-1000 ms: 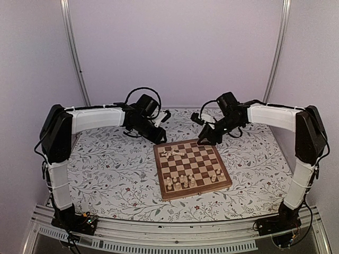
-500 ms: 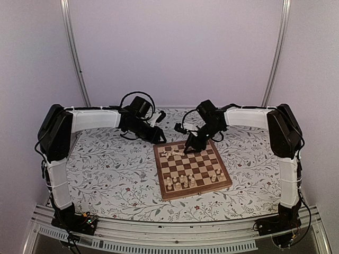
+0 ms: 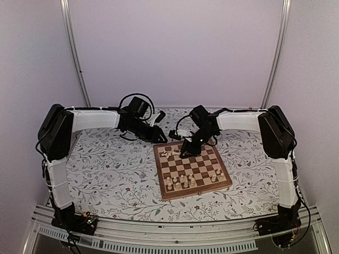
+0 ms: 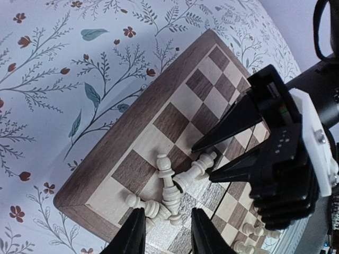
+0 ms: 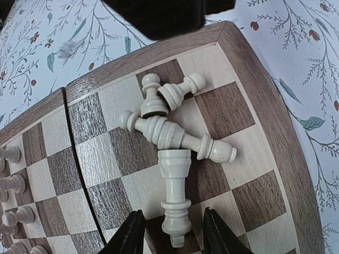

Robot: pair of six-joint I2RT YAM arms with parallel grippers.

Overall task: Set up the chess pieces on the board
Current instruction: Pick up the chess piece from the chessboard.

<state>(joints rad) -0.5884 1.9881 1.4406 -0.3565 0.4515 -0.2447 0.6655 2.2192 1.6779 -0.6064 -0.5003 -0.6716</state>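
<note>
The board lies mid-table on the floral cloth. Several pale chess pieces lie toppled in a heap at its far-left corner. In the right wrist view one fallen piece lies with its head between the fingertips of my right gripper. That gripper is open, with a gap on each side of the piece. My left gripper hovers open just above the same heap, holding nothing. It sits by the board's far-left edge. The right gripper faces it across the heap.
More pieces stand upright along the board's near rows and near-right squares. The two grippers are close together over one corner; the right gripper's black fingers fill the right of the left wrist view. A rail runs along the table's front.
My right arm has swung left and down from above the board's far side to the fallen heap. The left gripper has stayed by the far-left corner, its wrist a little lower.
</note>
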